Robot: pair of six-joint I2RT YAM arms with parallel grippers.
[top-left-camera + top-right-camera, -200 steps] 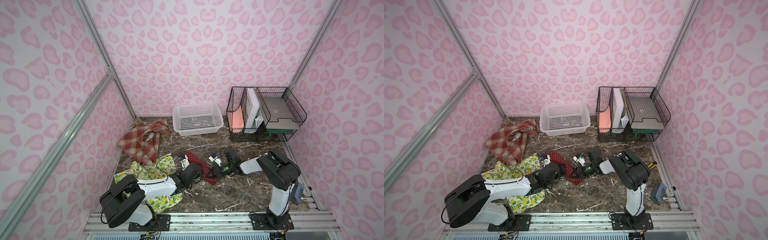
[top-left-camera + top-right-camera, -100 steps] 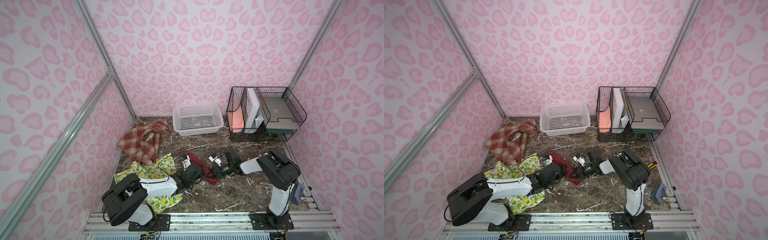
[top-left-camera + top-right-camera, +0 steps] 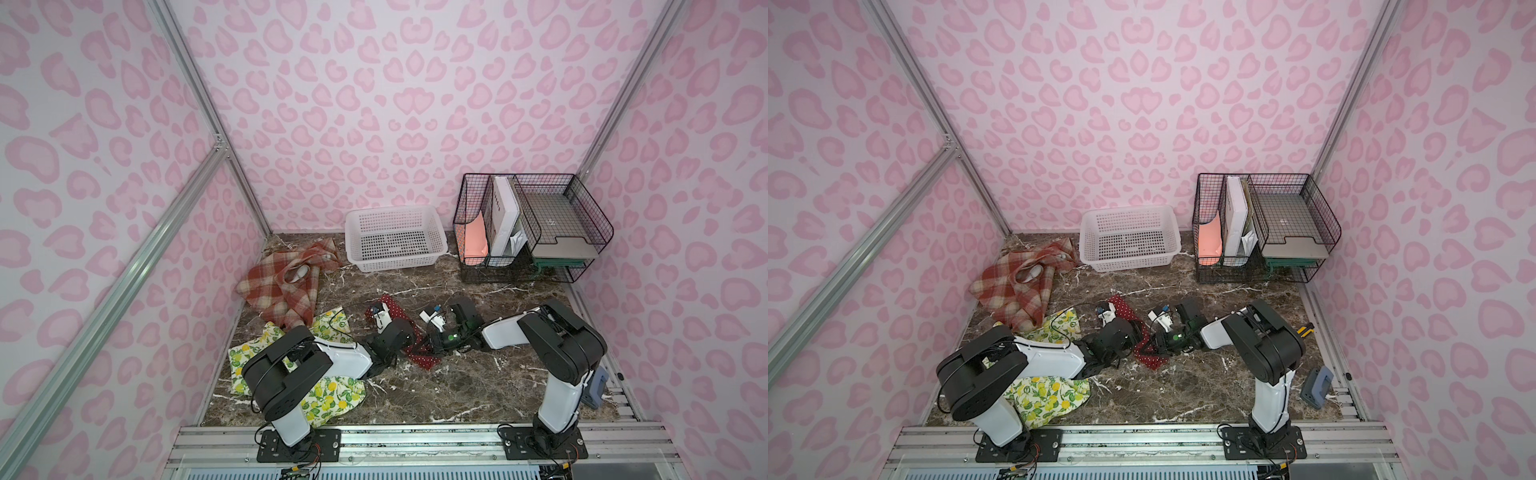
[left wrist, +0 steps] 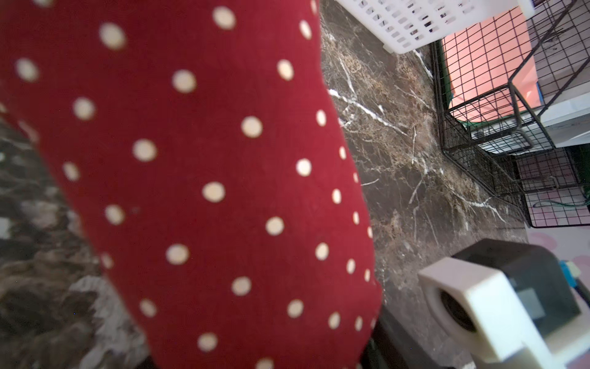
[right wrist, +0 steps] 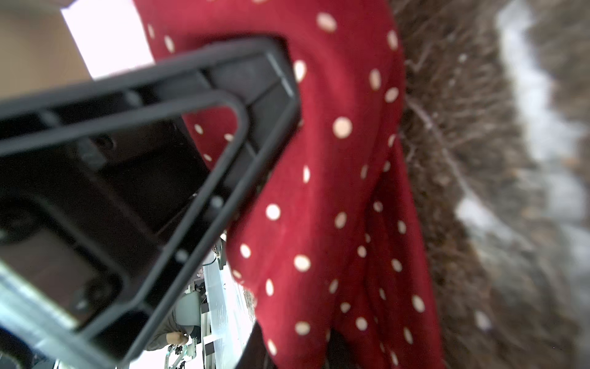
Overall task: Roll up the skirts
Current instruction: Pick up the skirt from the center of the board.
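Plaid skirt (image 3: 286, 291) lies heaped at the far left corner of the bench (image 3: 457, 386), unrolled. Lemon skirt (image 3: 332, 395) is spread nearer, partly under the left arm. Left claw (image 3: 397, 332) sits low on the polka-dot skirt (image 3: 424, 360) mid-bench. Cloth fills much of its camera view, so I cannot tell its grip. Right claw (image 3: 430, 343), just beside it, looks clenched on the same skirt, likely anchoring the strip for rolling.

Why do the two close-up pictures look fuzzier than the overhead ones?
Left wrist view: the red cloth skirt with white polka dots looks soft, too close; the black wire rack behind is sharp. Right wrist view: skirt and brown marble tabletop both blur. Both top views: even light, crisp.
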